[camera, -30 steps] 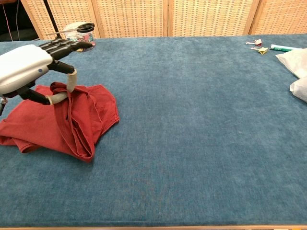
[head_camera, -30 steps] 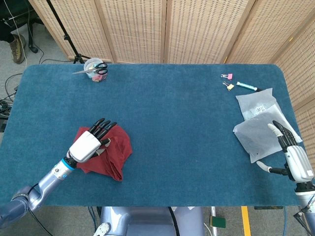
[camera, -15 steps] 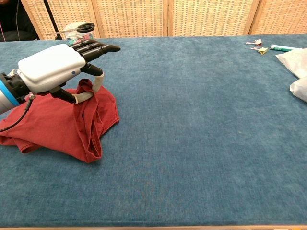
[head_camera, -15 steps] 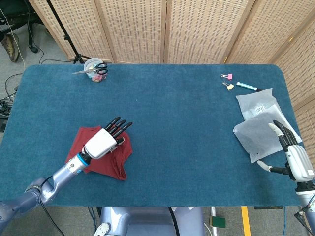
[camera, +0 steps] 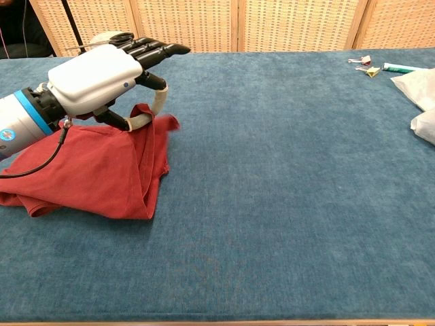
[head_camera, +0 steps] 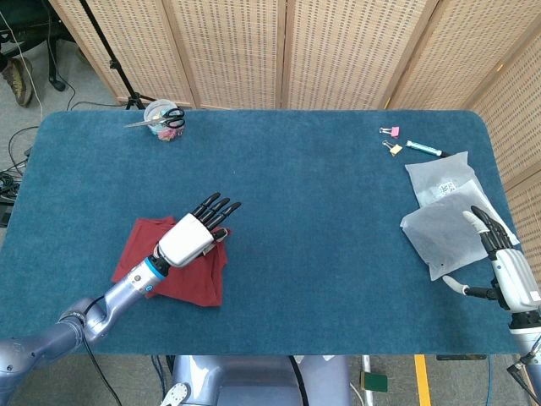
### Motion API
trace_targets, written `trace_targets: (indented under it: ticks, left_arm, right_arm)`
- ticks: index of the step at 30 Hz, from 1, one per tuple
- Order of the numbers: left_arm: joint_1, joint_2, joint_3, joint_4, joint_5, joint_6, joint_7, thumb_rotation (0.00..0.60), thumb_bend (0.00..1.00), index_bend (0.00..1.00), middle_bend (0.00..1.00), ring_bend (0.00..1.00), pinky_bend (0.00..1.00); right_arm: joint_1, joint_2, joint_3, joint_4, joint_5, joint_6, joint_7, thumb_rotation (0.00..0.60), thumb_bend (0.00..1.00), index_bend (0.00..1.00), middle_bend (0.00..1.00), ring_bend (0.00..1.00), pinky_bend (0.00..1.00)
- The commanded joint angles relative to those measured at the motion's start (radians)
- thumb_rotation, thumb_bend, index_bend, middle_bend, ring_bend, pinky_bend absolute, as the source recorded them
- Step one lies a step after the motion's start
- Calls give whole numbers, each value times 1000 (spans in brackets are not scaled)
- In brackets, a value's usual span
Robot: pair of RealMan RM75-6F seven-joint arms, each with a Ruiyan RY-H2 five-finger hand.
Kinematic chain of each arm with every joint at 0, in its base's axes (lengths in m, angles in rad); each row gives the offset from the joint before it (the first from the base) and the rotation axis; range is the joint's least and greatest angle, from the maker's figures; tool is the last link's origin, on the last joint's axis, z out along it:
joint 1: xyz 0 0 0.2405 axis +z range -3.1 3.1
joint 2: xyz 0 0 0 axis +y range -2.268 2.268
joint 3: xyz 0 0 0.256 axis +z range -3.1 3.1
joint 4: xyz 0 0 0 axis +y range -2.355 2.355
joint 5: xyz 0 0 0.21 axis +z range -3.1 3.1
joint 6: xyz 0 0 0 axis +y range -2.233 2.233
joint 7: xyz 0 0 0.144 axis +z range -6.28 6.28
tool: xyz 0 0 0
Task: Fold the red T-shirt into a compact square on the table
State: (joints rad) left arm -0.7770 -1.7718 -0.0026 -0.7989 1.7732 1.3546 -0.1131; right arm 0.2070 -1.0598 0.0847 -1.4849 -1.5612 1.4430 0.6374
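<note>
Near the front left corner of the desk, on its blue cloth, lies the red T-shirt. It is folded into a rough square. In the chest view the T-shirt has one edge lifted from the desk. The left hand is above this edge; its thumb pinches a fold of the red cloth against the index finger, and the other fingers are stretched out straight, pointing toward the middle of the desk. The left hand holds this part of the shirt a little above the surface, and the rest of the shirt lies flat on the desk.

At the front right corner of the desk is the right hand. It holds nothing; its fingers are apart and almost straight. Its fingertips are well above a grey plastic bag. A second plastic bag lies just behind the first one, near the right edge.

Near the back right corner lie two small clips and a pen. Near the back left corner stands a small round container with scissors resting on it.
</note>
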Motion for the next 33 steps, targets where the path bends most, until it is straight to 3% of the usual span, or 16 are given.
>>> trace_targets:
  ticks: [1,13,20,21,22,26,28,33]
  left_arm:
    - [-14,-3,-6,-8,-7,-20,17,600,537,695,0,0,0]
    - [-65,-47,-25,17,-41,-109,81,600,535,695,0,0,0]
    - [-93,-117,-25,90,-69,-191,116,600,523,690,0,0,0]
    - [-96,-124,-27,98,-74,-198,117,600,514,663,0,0,0]
    - [-98,-130,-29,103,-80,-204,116,600,490,575,0,0,0]
    - [-102,-156,-52,110,-110,-209,118,600,367,62,0,0,0]
    - [-102,-160,-61,105,-121,-207,112,600,321,0,0,0,0]
    - [-108,-139,-94,55,-153,-203,109,600,251,0,0,0,0]
  right_arm:
    - [0,0,0,0,1,0,2,600,0,0,0,0,0]
    - [2,2,0,3,0,-5,11,600,0,0,0,0,0]
    - [5,3,1,8,6,-15,25,600,0,0,0,0,0]
    - [5,2,1,10,6,-16,26,600,0,0,0,0,0]
    - [5,2,0,10,6,-17,27,600,0,0,0,0,0]
    - [8,1,0,14,7,-22,31,600,0,0,0,0,0]
    - [8,1,0,16,7,-23,33,600,0,0,0,0,0]
    - [9,0,-1,18,6,-25,33,600,0,0,0,0,0]
